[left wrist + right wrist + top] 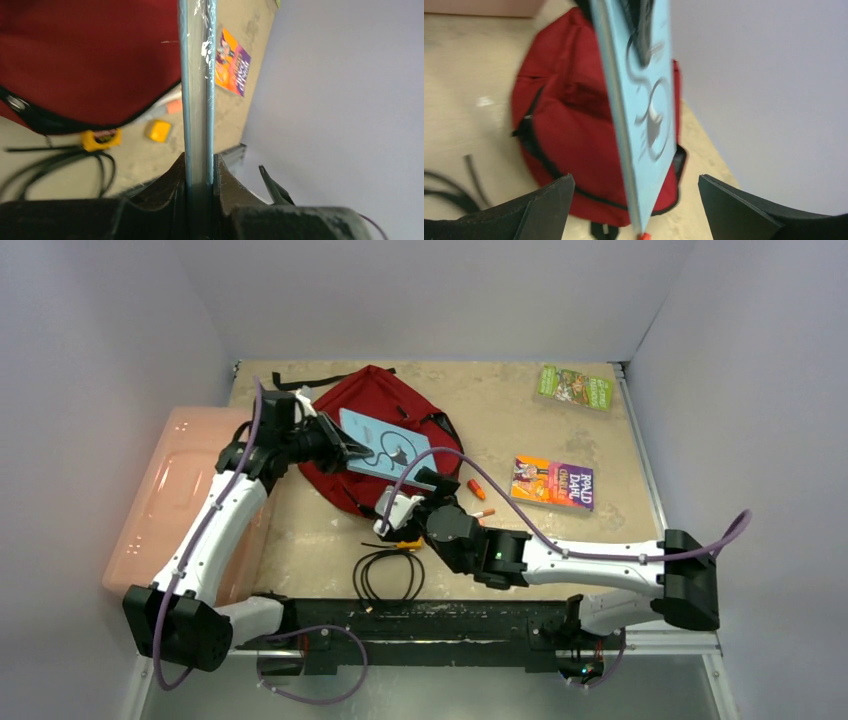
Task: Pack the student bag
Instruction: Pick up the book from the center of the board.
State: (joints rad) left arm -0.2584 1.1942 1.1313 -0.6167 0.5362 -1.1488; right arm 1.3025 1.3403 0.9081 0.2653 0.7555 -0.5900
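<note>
lying student bag (375, 400), long axis near-far

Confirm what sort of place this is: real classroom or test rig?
Likely a lab test cell: plain walls box in a small tabletop, a left arm and right arm are bolted at its near edge, and the student bag and purple paperback look staged.

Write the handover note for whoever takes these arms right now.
Left gripper: shut on the light blue book, holding it by its edge over the red backpack.
Right gripper: open, fingers either side of that book, not gripping.
Done: nothing seen packed yet.
Left: bag this book; the Roald Dahl book, green book and orange marker lie on the table.
</note>
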